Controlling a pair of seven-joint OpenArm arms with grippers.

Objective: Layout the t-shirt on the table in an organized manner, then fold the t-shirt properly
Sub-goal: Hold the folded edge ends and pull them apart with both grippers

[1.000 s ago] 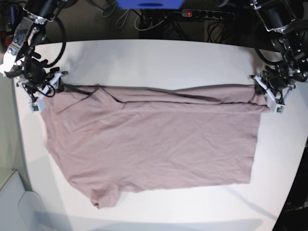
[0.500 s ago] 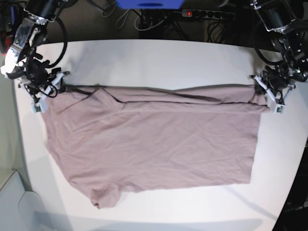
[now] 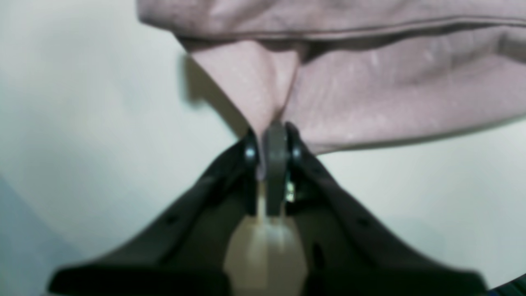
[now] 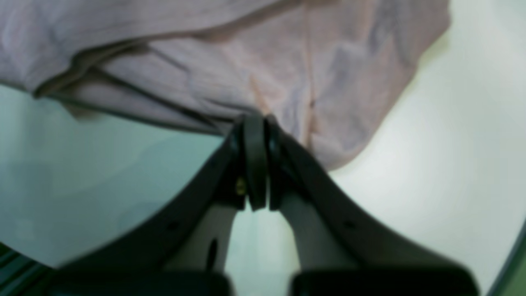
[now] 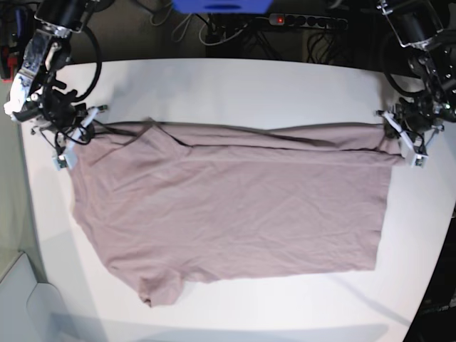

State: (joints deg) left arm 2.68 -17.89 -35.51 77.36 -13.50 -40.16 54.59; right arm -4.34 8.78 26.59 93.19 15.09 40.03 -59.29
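Note:
The mauve-brown t-shirt lies spread across the white table, its far edge folded over in a long band and one sleeve at the near left. My right gripper is at the shirt's far-left corner. In the right wrist view the right gripper is shut on the t-shirt at its edge. My left gripper holds the far-right corner. In the left wrist view the left gripper is shut on a pinched fold of the t-shirt.
Behind the table's far edge lie a power strip with a red light, cables and a blue object. The table's edge curves close past both grippers. A pale surface sits lower at the near left.
My right gripper has closed on the shirt's far-left corner and shifted slightly right. The left gripper, still shut on the cloth, also moved a little right, and the far edge is pulled straighter.

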